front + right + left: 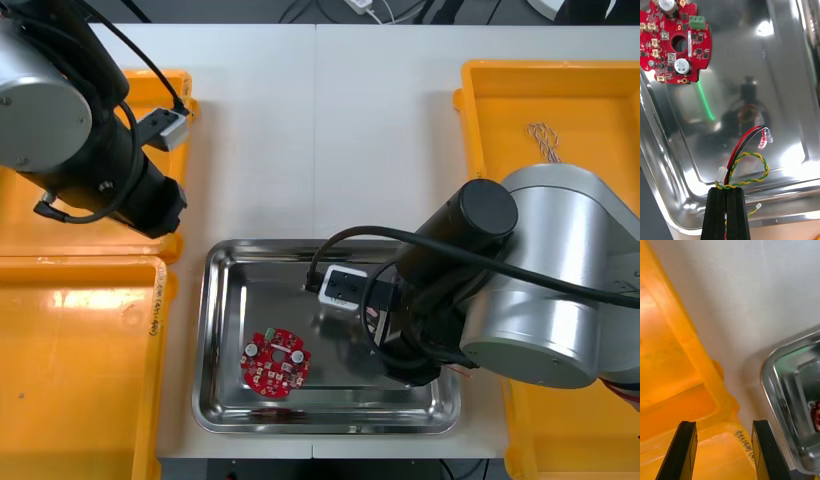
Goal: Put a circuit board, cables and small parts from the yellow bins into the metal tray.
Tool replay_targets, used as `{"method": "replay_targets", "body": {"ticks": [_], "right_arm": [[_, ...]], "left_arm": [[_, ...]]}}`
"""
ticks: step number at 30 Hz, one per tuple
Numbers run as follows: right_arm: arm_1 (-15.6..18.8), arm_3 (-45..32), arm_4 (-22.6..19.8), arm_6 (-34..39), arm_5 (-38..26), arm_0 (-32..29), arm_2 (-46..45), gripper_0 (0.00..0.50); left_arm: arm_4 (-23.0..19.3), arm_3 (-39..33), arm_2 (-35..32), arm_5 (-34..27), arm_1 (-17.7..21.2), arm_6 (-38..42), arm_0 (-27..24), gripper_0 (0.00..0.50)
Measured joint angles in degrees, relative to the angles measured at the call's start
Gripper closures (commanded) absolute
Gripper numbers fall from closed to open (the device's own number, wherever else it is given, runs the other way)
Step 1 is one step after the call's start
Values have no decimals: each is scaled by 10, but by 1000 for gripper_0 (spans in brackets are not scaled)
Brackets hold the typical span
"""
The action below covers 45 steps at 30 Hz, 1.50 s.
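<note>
My right gripper (726,193) is shut on a cable bundle (749,165) of red, black and twisted yellow-green wires with small white plugs. It holds the bundle low over the right part of the metal tray (797,93), and the loose ends hang past the fingers toward the shiny floor. A round red circuit board (275,362) lies flat in the tray's front left area, also visible as the circuit board (675,41) beyond the cables. My left gripper (724,442) stands open with nothing between its fingers, above the yellow bins (681,363) left of the tray.
Two yellow bins (80,370) stand along the left side and two more yellow bins (560,100) along the right. A thin cable (545,140) lies in the far right bin. The right arm's bulk (540,280) covers the tray's right edge. The tray's corner (790,390) lies near the left fingers.
</note>
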State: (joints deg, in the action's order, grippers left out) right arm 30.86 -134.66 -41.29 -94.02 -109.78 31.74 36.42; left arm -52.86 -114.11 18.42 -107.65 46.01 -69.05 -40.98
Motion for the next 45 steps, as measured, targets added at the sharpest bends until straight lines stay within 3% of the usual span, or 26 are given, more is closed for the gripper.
{"method": "replay_targets", "body": {"ticks": [7, 17, 23, 29, 36, 38, 45], "right_arm": [[-1, 0, 1, -21, 0, -8, 14, 500], [-3, 22, 5, -36, 0, -18, 39, 500], [-10, 38, 39, -36, 0, -18, 71, 500], [-28, 67, 44, -36, 0, -23, 84, 500], [-46, 73, 77, -36, 0, -41, 96, 500], [-48, 74, 77, -36, 2, -46, 97, 500], [-50, 83, 108, -36, 25, -62, 111, 500]], "left_arm": [[-4, 62, -33, 0, 6, -19, -15, 76], [-1, 133, -69, 0, 7, -218, -22, 76], [10, 173, -91, 4, 10, -229, -22, 74], [26, 207, -109, 21, 10, -251, -22, 77], [42, 246, -120, 52, 10, -424, -22, 75], [43, 260, -123, 62, 11, -454, -22, 55], [43, 310, -128, 91, 11, -457, -22, 33]]}}
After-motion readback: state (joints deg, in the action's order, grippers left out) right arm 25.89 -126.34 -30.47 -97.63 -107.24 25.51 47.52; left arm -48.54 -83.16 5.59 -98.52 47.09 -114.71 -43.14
